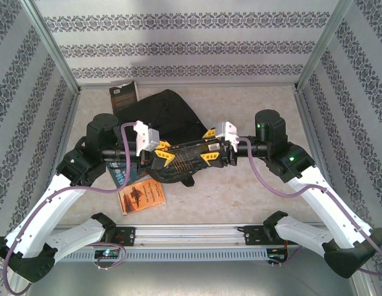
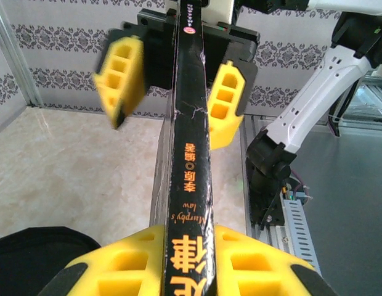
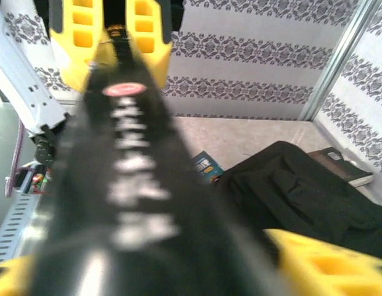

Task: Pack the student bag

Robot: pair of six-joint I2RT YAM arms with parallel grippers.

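The left pincer (image 2: 188, 240) clamps the black book (image 2: 191, 166); the right pincer (image 2: 172, 117) straddles its far end, jaws apart. Best to grip squarely, then lower it into the student bag (image 1: 172, 111), which lies mid-frame on the table (image 1: 252, 197).

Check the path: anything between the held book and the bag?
Nothing visible. The book, clamped in the left gripper with the right gripper straddling its other end, hangs high above the bag. Whether the bag is open I can't tell.
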